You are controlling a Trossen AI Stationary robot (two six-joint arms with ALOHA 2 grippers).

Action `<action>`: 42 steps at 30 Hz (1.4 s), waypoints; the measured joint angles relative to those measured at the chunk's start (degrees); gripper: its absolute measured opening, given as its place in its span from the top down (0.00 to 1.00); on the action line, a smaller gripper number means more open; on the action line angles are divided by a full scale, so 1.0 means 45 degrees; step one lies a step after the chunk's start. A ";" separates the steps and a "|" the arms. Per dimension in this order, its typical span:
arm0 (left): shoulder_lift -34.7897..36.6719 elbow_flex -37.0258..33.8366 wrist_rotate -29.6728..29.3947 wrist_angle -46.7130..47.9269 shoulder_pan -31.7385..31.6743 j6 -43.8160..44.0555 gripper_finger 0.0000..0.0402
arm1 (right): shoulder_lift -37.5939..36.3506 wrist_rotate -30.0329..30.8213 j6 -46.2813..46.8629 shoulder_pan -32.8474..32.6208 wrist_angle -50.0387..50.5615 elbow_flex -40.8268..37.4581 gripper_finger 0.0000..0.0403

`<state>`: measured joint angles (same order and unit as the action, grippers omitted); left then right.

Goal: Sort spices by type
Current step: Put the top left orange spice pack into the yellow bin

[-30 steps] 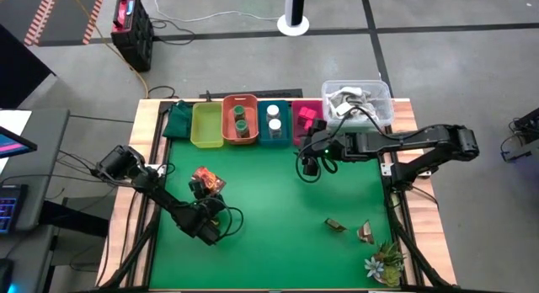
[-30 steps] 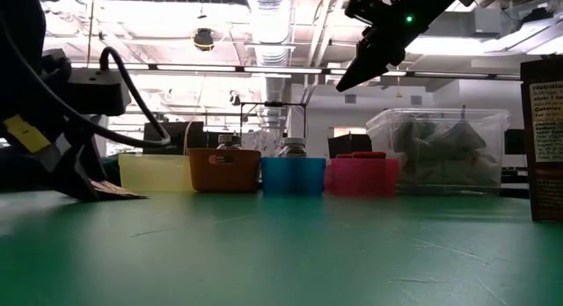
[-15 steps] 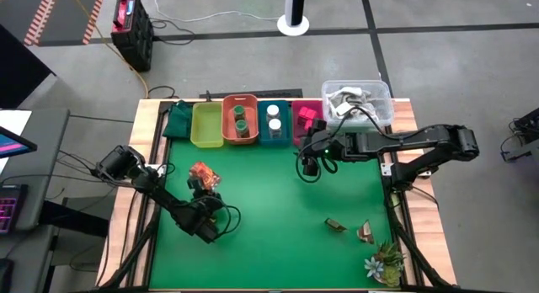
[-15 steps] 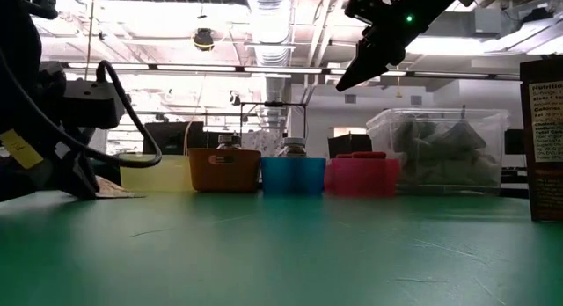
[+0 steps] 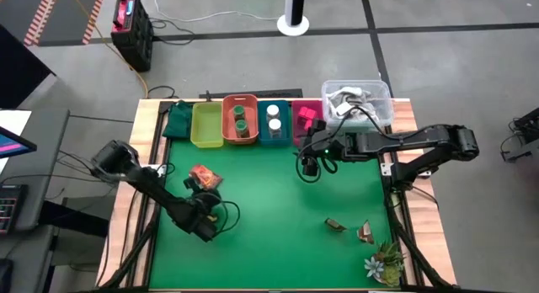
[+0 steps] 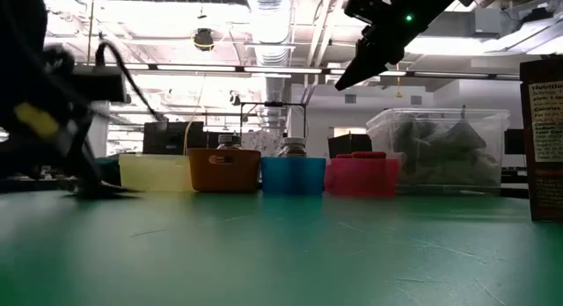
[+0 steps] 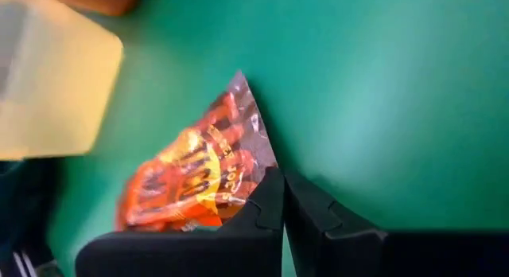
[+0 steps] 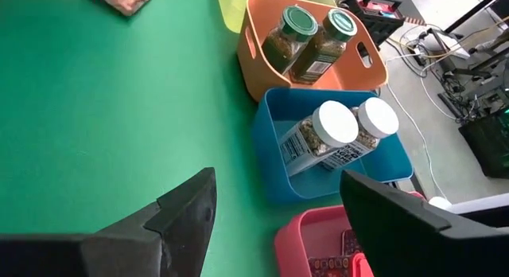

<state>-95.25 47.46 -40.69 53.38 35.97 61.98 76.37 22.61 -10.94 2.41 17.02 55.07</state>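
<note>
Nearer the yellow bin (image 5: 205, 124) now, the left gripper (image 5: 205, 185) has clenched on the orange sachet (image 7: 193, 179). The right gripper (image 5: 310, 167) hangs open, empty, before the pink bin (image 5: 306, 123).

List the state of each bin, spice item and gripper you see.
Left gripper: shut on sachet.
Right gripper: open, empty, above mat.
Yellow bin: empty.
Orange bin: two green-capped jars.
Blue bin: two white-capped jars.
Two sachets: loose on mat.

Sachet (image 7: 195, 177): glossy crinkled foil. Table (image 5: 278, 200): matt green mat, wood edges. Bins (image 8: 318, 78): smooth plastic. Left gripper (image 7: 282, 217) fingers: matt black plastic.
</note>
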 joint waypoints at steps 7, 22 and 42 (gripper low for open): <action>0.2963 0.0010 -0.1145 0.3032 0.0005 0.1920 1.00 | -0.0001 -0.0009 -0.0055 -0.0228 -0.0022 0.0000 0.26; 0.7902 0.0015 -0.3630 0.4562 -0.1513 0.1537 1.00 | -0.0002 -0.0010 -0.0214 -0.0168 -0.0369 0.0000 0.26; 0.5173 -0.0850 0.1972 -0.1789 -0.4004 -0.0183 0.67 | 0.0002 -0.0015 -0.0234 -0.0313 -0.0272 0.0000 0.26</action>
<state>-71.97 43.64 -31.81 45.33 17.95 61.16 76.38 22.55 -11.99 1.00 15.79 55.07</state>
